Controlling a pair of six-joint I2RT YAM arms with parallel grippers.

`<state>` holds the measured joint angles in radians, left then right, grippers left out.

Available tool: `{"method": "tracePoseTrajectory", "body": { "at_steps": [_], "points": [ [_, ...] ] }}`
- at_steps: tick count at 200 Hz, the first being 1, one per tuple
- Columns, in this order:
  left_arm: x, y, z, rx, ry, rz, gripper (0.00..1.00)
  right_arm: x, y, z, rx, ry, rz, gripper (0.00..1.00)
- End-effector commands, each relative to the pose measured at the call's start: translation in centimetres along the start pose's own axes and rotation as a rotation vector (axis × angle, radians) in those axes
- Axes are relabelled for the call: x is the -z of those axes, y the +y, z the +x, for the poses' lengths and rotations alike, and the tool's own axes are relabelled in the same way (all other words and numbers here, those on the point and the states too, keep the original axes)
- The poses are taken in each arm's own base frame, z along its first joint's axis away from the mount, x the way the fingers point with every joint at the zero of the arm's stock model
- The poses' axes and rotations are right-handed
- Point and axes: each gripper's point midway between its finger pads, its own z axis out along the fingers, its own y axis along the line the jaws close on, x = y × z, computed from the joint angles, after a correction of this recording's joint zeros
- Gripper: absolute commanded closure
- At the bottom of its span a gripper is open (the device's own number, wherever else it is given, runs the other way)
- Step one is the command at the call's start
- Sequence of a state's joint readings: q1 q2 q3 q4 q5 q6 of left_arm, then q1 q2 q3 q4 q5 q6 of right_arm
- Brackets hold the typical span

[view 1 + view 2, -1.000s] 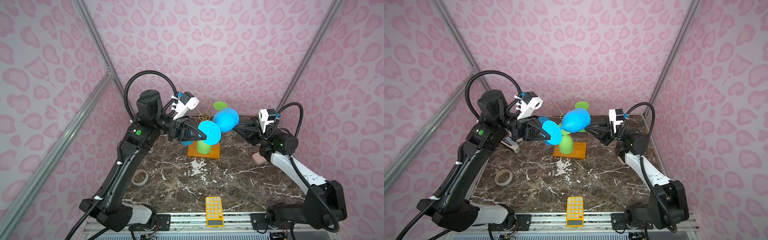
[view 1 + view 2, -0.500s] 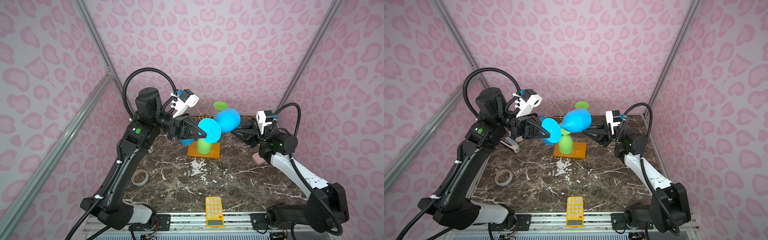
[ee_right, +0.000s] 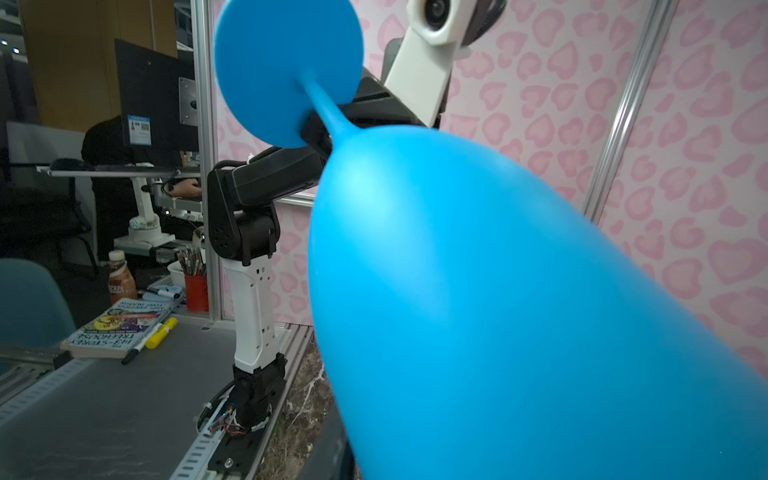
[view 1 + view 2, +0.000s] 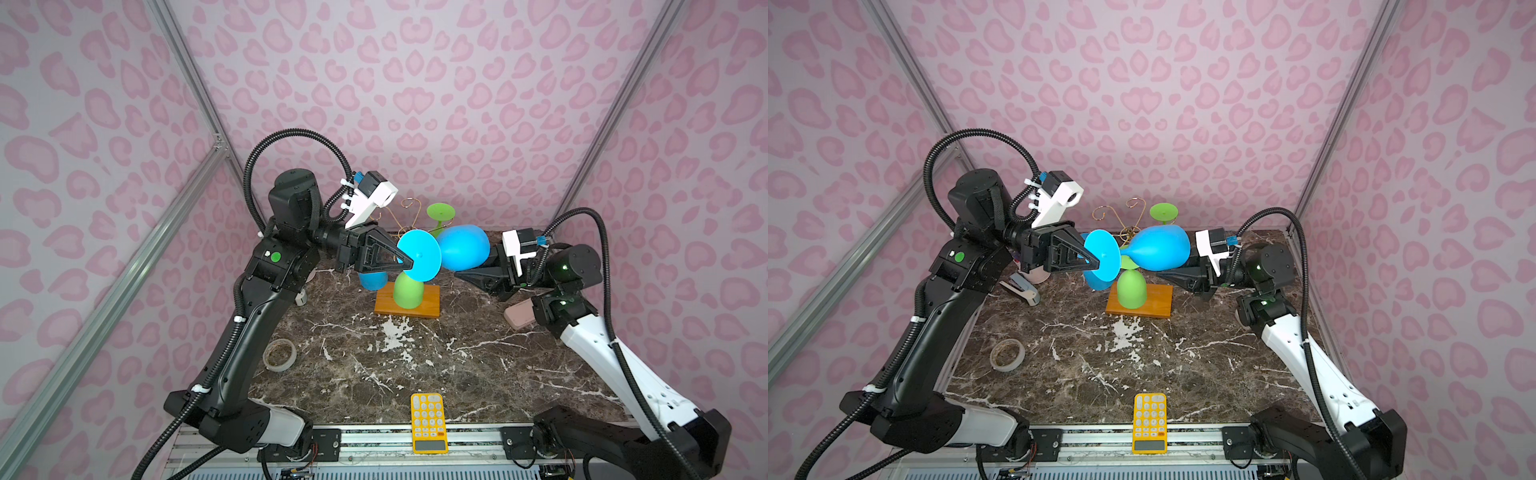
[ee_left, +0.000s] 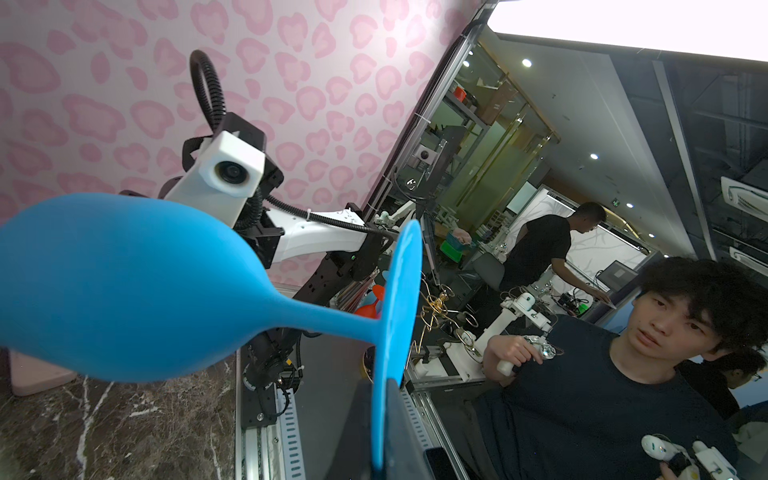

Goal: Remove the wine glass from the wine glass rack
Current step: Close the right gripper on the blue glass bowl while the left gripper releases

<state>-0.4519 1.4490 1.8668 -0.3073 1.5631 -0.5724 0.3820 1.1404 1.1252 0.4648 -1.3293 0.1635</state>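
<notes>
- left gripper (image 4: 409,264) clamped on wine glass (image 4: 461,248) foot rim
- wine glass sideways in air, above rack (image 4: 430,300) base, before its wire arms
- right gripper (image 4: 467,275) at the bowl; opening and grip unclear

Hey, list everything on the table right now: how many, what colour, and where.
held glass: 1, blue, level, midair by rack
hanging glass: 1, blue, rack's left side
green glasses: 2, green, rack's front and back
rack: 1, gold wire on wooden base, back centre
tape: 1, whitish, left
calculator: 1, yellow, front edge
block: 1, pink, right
stapler: 1, black and silver, back left
left end effector: 1, black, shut on held glass's foot
right end effector: 1, black, under its bowl, grip unclear
</notes>
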Motion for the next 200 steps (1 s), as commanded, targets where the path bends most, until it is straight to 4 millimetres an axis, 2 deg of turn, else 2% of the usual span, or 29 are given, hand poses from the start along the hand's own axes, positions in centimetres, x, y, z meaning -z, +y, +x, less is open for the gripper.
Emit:
{"method": "tracePoseTrajectory", "body": {
  "at_steps": [1,44,71,114,138,170,200],
  "points": [
    [0.3,-0.1,1.1,-0.008,0.056,0.094,0.96,0.1,3.5,1.7,0.094,0.076,-0.176,0.75],
    [0.4,-0.4,1.1,-0.026,0.054,0.09,0.96,-0.1,1.8,1.2,0.061,0.048,-0.103,0.75],
    [0.6,0.3,1.1,-0.006,0.05,0.084,0.96,0.0,1.7,0.5,0.071,0.02,-0.073,0.81],
    [1.3,0.1,1.1,-0.029,0.039,0.059,0.96,0.2,1.6,0.0,0.077,0.014,-0.031,0.9],
    [1.4,0.7,1.3,-0.013,0.037,0.055,0.96,0.2,1.3,-0.3,0.084,0.005,-0.007,0.95],
    [1.6,1.7,1.5,0.013,0.032,0.049,0.86,0.1,1.3,-0.8,0.092,-0.008,0.0,0.97],
    [2.0,1.9,1.2,0.01,0.024,0.033,0.67,0.2,1.5,-1.2,0.095,-0.01,0.008,1.0]
  ]
}}
